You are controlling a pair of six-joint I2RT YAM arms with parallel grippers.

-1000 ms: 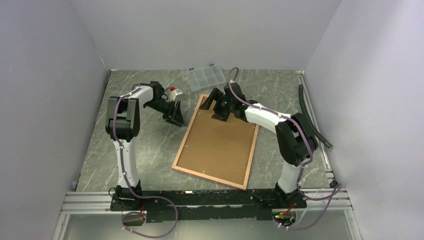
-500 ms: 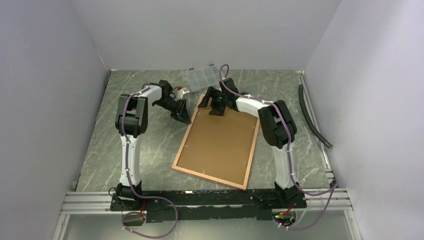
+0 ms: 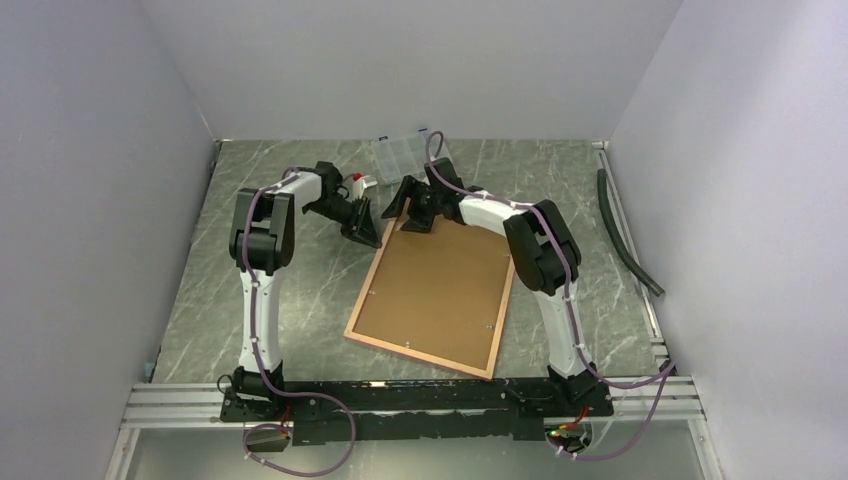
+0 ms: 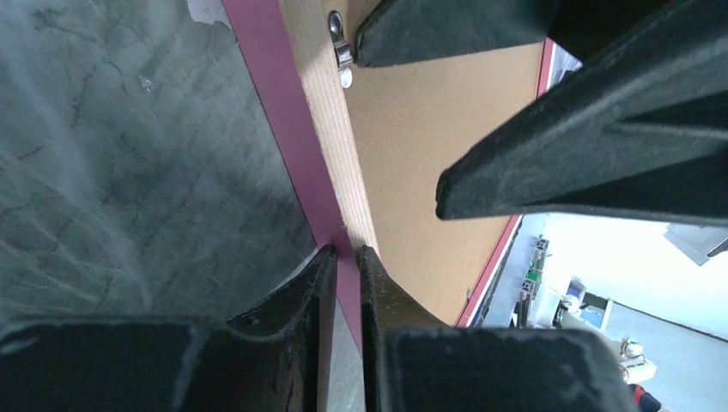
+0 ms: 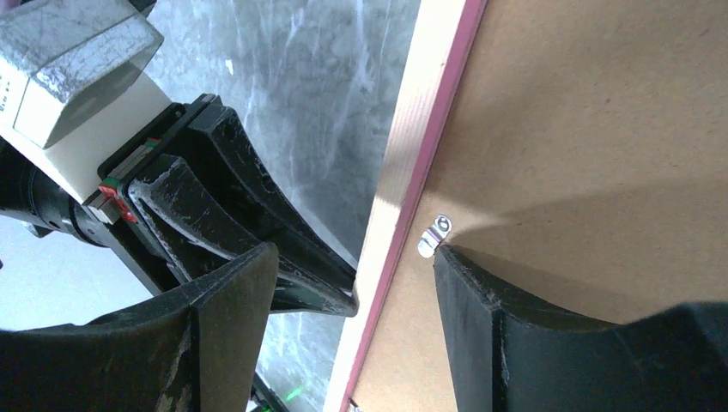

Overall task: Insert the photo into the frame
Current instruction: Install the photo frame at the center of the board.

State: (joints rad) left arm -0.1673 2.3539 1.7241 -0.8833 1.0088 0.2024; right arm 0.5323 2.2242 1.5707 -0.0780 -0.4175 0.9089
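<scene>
The frame [image 3: 420, 353] lies face down on the table, its brown backing board [image 3: 440, 280] up. The photo is not in view. My left gripper [image 3: 368, 232] is at the frame's far left edge. In the left wrist view it [image 4: 345, 251] is shut on the thin pink border [image 4: 283, 112]. My right gripper [image 3: 405, 205] is open at the same far left corner. In the right wrist view it [image 5: 356, 253] straddles the frame's edge [image 5: 412, 163]. One finger rests on the board beside a metal clip [image 5: 433, 233], and the other is outside, next to the left gripper's fingers [image 5: 257, 215].
A small clear compartment box [image 3: 405, 152] stands just behind the frame's far end. A black hose [image 3: 625, 235] lies along the right side by the wall. Grey walls close in the table on three sides.
My right gripper has moved left along the frame's far end to its far left corner. My left gripper has moved right to the frame's left edge.
</scene>
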